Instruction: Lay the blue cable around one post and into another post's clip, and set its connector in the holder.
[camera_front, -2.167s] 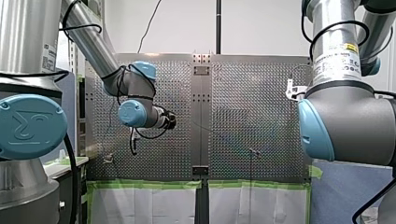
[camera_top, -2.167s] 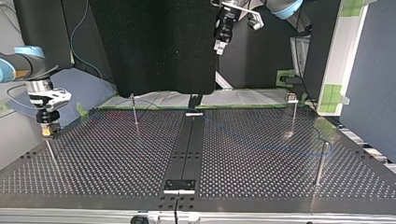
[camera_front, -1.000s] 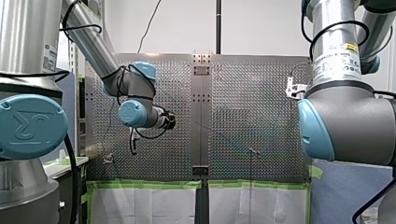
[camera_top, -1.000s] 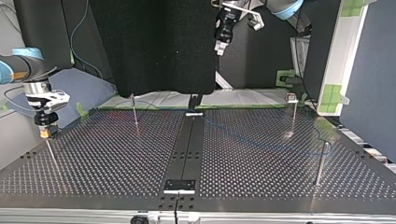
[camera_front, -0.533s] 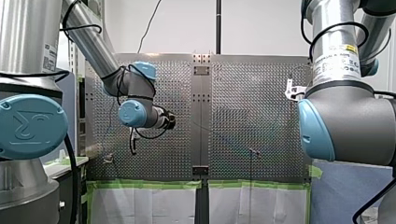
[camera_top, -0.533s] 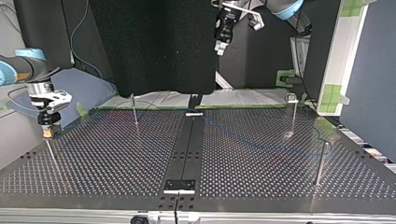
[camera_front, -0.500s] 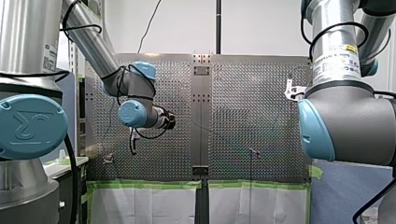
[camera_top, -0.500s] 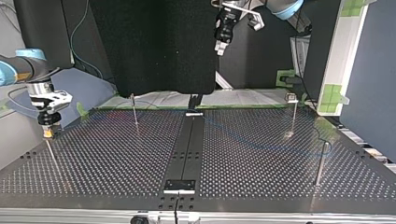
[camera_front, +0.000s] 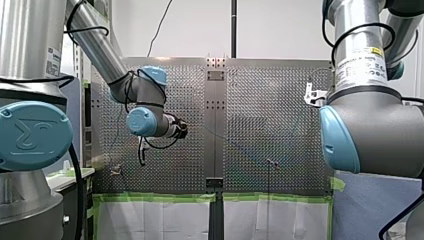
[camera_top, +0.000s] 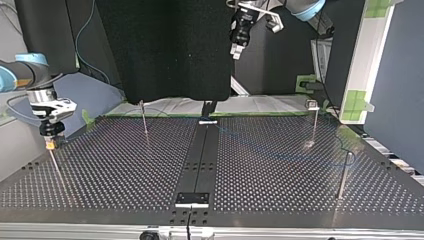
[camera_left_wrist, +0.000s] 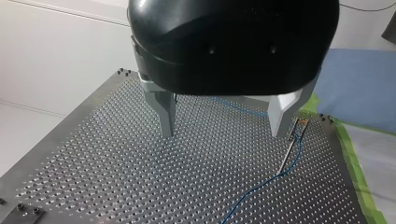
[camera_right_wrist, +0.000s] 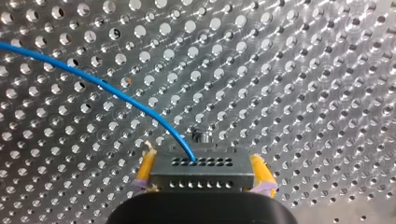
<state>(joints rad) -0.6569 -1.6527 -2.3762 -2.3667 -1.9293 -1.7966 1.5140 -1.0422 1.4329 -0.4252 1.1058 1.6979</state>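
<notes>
At the top view's left, my right arm (camera_top: 30, 75) hangs just above a thin post (camera_top: 56, 167), its jaws pinching the grey connector (camera_right_wrist: 201, 170) — the blue cable (camera_right_wrist: 116, 95) curves from it over the counter (camera_top: 125, 170). Right of centre, my left arm (camera_top: 243, 22) is high above the counter, jaws spread, empty.

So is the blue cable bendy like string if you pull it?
Probably floppy: the blue cable curves loosely out of the connector and trails in slack bends across the table. It looks very thin, so it is likely light. The curve is smooth, not kinked, so it may spring back a little.
</notes>
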